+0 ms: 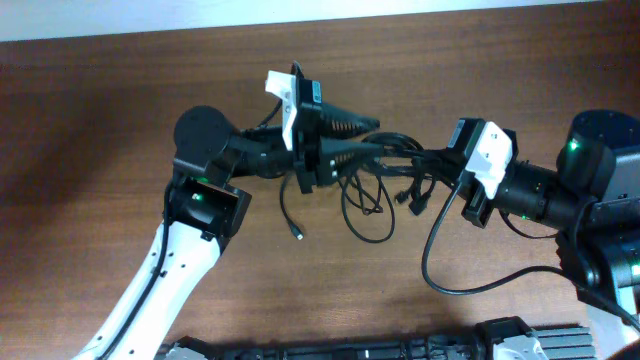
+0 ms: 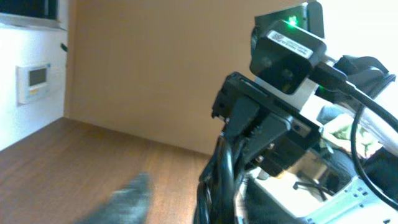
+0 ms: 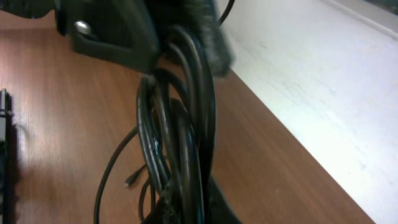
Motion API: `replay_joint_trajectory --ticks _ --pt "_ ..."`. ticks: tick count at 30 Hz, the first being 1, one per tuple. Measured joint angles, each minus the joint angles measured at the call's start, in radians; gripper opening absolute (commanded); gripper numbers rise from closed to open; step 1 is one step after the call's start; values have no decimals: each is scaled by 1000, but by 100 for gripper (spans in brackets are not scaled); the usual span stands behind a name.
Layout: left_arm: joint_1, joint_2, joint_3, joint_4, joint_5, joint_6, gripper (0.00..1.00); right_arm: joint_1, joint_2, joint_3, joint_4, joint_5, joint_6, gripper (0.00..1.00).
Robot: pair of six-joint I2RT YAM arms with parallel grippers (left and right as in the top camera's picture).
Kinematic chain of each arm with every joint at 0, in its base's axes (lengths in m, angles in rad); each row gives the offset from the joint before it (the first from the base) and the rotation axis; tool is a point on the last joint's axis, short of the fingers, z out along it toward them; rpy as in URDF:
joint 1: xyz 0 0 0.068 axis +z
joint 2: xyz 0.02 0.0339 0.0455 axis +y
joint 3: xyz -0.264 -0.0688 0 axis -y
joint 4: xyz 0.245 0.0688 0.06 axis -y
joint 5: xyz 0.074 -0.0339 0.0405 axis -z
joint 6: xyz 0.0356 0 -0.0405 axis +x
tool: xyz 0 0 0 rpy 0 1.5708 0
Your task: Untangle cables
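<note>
The cables (image 1: 385,160) are a knot of thin black cords strung in the air between my two grippers, with loops sagging to the table (image 1: 368,215). One loose end with a small plug (image 1: 298,236) lies on the wood. My left gripper (image 1: 365,138) reaches in from the left, its fingers apart around the bundle. In the left wrist view one blurred finger (image 2: 134,196) stands well clear of the cables (image 2: 217,180). My right gripper (image 1: 442,165) comes from the right and is shut on the cables (image 3: 180,124), which run straight into its jaws (image 3: 193,211).
A thicker black wire (image 1: 440,270) from the right arm curves over the brown table (image 1: 120,120) at front right. A black fixture (image 1: 400,348) lines the front edge. The table's far edge (image 1: 400,14) meets a white surface.
</note>
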Motion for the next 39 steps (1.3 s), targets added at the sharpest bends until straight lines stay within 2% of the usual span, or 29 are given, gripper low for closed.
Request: replay_joint_trajectory --ticks 3,6,11,14,16,17,19,26,31,33,34,35,37,38,39 --pt "0 0 0 2 -12 -2 62 0 0 0 0 0 -3 4" --pt "0 0 0 2 -13 -3 49 0 0 0 0 0 -6 4" --pt "0 0 0 2 26 -6 44 0 0 0 6 0 -11 4" --pt "0 0 0 2 76 -8 31 0 0 0 28 0 -11 4" --pt "0 0 0 -4 105 -9 19 0 0 0 46 0 -13 4" --pt "0 0 0 -12 113 -7 9 0 0 0 53 -1 -14 4" --pt "2 0 0 -29 122 -13 1 0 0 0 62 -7 -13 4" --pt "7 0 0 -39 123 -6 0 0 0 0 64 -8 -14 4" --pt "7 0 0 -37 125 -6 23 0 0 0 64 -8 -13 4" --pt "6 0 0 -32 130 -8 27 0 0 0 66 -9 -13 4" --pt "6 0 0 -24 136 -13 36 0 0 0 67 -9 -13 4" --pt "6 0 0 -14 139 -18 53 0 0 0 68 -8 -14 4" --pt "6 0 0 23 143 -43 69 0 0 0 69 7 -13 4" --pt "6 0 0 43 145 -62 92 0 0 0 69 17 -13 4" --pt "6 0 1 54 145 -74 100 0 0 0 69 24 -13 4"
